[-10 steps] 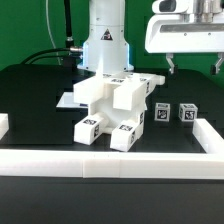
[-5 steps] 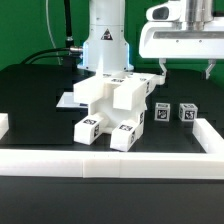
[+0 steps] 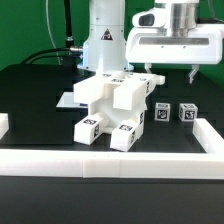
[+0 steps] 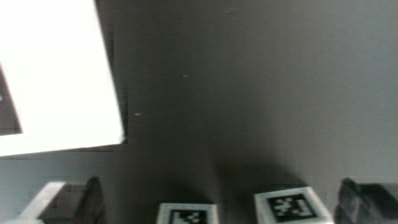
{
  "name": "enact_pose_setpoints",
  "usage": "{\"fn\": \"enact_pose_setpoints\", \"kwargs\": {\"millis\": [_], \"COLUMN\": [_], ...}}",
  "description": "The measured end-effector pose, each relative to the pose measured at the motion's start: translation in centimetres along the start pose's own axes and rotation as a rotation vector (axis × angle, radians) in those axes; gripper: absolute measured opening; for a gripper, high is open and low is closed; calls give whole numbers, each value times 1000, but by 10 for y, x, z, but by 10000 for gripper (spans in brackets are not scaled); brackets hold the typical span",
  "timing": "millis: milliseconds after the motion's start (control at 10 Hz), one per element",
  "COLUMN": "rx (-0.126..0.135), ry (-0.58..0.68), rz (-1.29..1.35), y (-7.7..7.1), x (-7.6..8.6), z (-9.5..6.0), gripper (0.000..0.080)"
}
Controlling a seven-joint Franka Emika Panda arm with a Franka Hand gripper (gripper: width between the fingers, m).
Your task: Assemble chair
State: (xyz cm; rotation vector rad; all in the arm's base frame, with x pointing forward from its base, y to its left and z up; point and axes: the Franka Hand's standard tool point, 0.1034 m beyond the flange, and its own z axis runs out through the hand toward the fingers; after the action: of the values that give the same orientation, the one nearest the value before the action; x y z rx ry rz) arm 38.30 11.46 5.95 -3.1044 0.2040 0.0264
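you have the end effector (image 3: 171,72) raised clear of the black tabletop (image 3: 40,85), toward the exterior view's right, with its two fingers (image 3: 193,72) spread wide and nothing between them. the partly built chair (image 3: 108,100) stands mid-tabletop, just in front of the arm's base (image 3: 105,45). its blocky white parts are stacked together and the tagged ends point toward the near edge. two loose tagged pieces sit on the tabletop to the exterior view's right of it. the first block (image 3: 161,113) is just beside the chair, and whether they touch cannot be told. the second block (image 3: 187,113) is near the first but apart from it. the end effector hangs above this pair and touches neither. in the wrist view the first block (image 4: 187,214) and second block (image 4: 285,206) show tag-up between the dark fingers (image 4: 71,200). a white slab (image 4: 54,80) fills one corner, and which part it is cannot be told. a long white border rail (image 3: 110,160) runs along the near edge of the tabletop.
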Motion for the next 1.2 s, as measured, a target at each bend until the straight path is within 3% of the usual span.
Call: {"fn": "enact_pose_setpoints", "kwargs": {"millis": [200, 600, 1200], "rx": [0, -4, -7], "ry": [13, 40, 65], "rz": [-23, -72, -66], "y": [12, 21, 23], "x": [16, 48, 73], "z": [-5, -6, -7], "gripper": [649, 649, 649]}}
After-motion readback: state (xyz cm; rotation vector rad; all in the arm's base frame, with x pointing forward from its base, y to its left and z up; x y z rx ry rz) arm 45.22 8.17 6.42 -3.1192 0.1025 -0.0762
